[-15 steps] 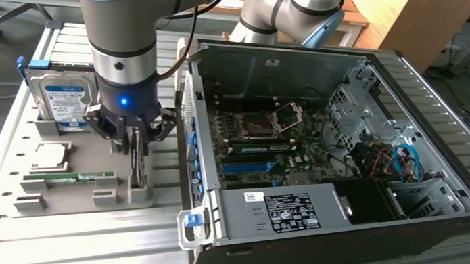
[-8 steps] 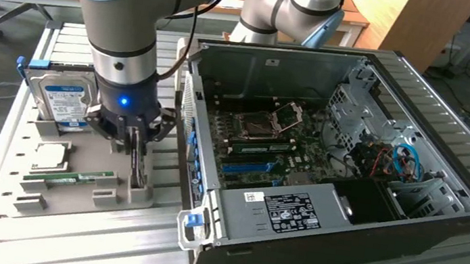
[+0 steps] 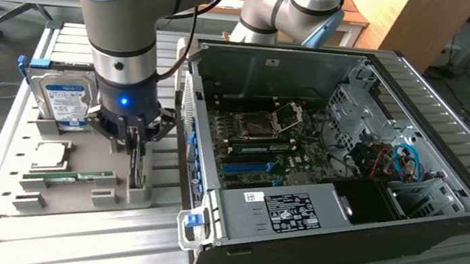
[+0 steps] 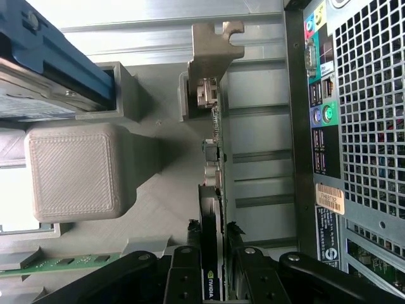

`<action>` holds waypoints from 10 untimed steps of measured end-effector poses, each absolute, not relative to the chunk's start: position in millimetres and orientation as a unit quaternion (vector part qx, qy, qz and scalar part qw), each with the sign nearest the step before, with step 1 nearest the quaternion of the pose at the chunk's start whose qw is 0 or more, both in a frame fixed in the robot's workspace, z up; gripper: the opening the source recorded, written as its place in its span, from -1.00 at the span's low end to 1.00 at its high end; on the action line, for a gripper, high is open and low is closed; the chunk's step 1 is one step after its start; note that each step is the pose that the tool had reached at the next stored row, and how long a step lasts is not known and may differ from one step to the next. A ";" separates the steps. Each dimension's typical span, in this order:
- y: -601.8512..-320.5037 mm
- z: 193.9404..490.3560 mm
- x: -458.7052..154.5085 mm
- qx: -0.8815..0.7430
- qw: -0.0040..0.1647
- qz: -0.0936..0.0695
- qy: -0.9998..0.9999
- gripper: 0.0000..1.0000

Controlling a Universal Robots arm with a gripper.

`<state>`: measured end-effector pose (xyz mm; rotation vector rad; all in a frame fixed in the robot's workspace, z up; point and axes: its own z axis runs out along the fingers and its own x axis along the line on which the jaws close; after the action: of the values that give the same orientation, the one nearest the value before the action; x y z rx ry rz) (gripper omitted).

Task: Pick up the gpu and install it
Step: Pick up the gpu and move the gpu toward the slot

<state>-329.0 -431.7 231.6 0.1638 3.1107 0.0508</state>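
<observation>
The word NVIDIA on the gpu is clear enough to read. The gpu has a small green and white logo on its black edge. The computer case has a barcode sticker on its back. The hard drive wears a blue label and the power supply a black label, but the print on both is too small to read.

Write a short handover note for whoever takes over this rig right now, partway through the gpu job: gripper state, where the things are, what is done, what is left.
Gripper: down over the top edge of the gpu; it has closed on the card.
Gpu: standing on edge in its slot in the gray holder tray, beside the open computer case.
Done: the gripper is at the gpu, lined up along the card.
Left: the gpu is not yet lifted out of the tray and not yet installed in the case.
</observation>
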 end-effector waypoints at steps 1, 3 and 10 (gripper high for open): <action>-431.8 231.6 -329.0 0.053 0.013 0.016 0.998 -0.46; -431.7 231.5 -329.0 0.053 0.013 0.016 0.998 -0.46; -431.7 231.5 -328.9 0.047 0.013 0.016 0.999 -0.46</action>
<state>-328.9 -431.7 231.5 0.1466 3.1118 0.0511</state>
